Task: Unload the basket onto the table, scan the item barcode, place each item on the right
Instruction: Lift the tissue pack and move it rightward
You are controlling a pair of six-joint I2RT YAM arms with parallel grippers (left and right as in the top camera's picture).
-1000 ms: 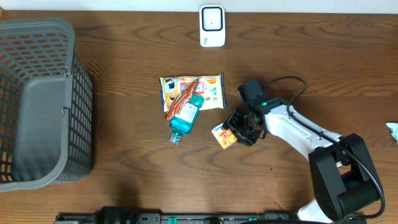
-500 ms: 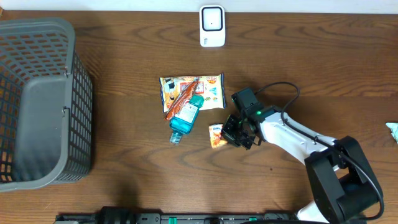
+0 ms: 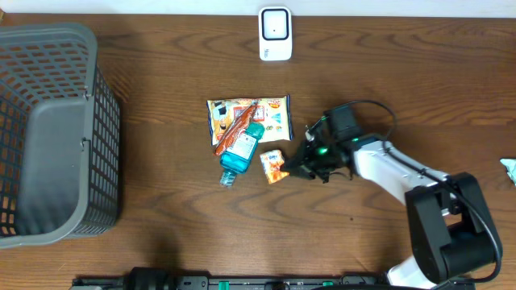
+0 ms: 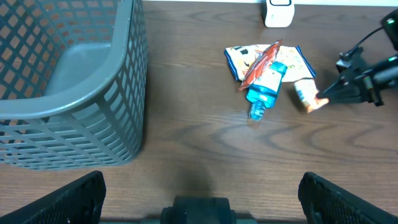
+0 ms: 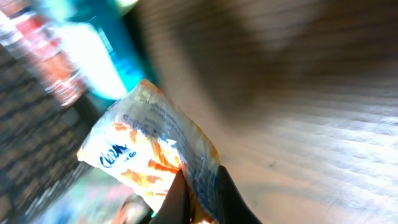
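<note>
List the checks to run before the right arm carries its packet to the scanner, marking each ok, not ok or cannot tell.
1. Grip: right claw shut on the small orange packet: ok.
2. Packet lifted off the table: cannot tell.
3. Barcode side found: cannot tell, the wrist view is blurred.
4. Top of the scanner uncovered: ok.
5. Other arm: left claw open, away from the packet: ok.
</note>
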